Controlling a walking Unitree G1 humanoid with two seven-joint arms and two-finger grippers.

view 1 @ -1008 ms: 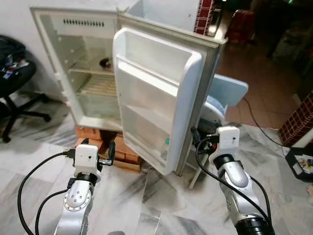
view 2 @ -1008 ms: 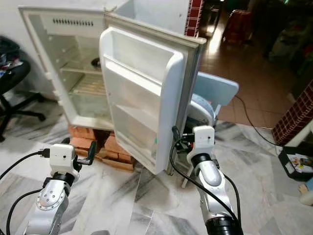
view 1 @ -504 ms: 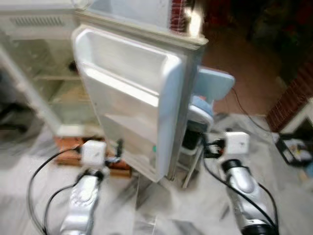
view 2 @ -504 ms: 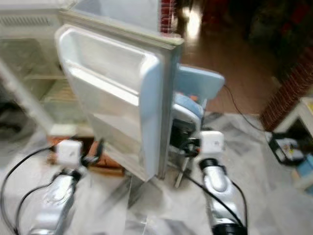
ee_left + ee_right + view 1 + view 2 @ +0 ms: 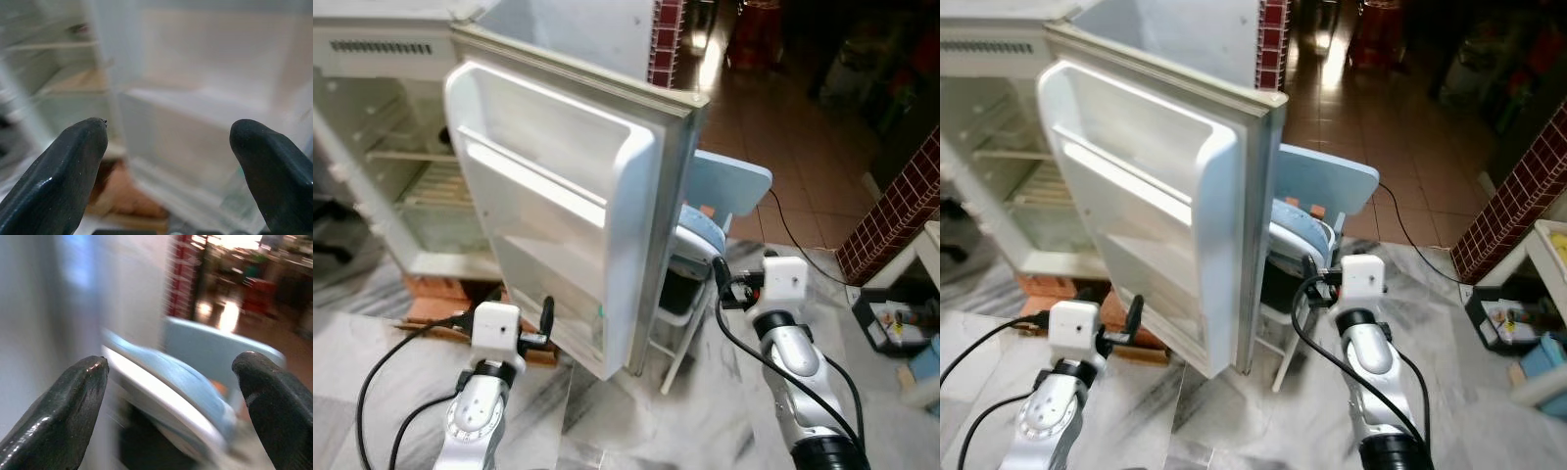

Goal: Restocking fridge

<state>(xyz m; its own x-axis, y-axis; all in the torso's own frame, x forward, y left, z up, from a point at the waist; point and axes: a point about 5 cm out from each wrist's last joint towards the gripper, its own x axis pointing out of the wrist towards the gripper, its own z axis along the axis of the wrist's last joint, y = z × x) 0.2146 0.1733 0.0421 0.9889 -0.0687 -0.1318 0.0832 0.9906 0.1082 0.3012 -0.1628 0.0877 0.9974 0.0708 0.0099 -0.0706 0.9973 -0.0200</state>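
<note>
A white fridge (image 5: 382, 186) stands open at the left on red bricks (image 5: 435, 292), its wire shelves bare but for a small dark item on the upper one. Its door (image 5: 548, 196) is swung out toward me, with a small green-capped bottle (image 5: 600, 315) low in the bottom door shelf. My left gripper (image 5: 524, 318) is held low in front of the door's lower edge, fingers (image 5: 58, 171) open and empty. My right gripper (image 5: 729, 284) is to the right of the door, open and empty, facing a light blue chair (image 5: 215, 352).
The light blue chair (image 5: 734, 181) with a padded seat stands right behind the open door. A black cable (image 5: 788, 225) crosses the floor. A red-tiled pillar (image 5: 891, 215) and a low box of small items (image 5: 896, 323) are at the right.
The whole picture has shifted left, so the camera has turned right and moved in. The chair behind the door shows more. Both grippers stay open and empty.
</note>
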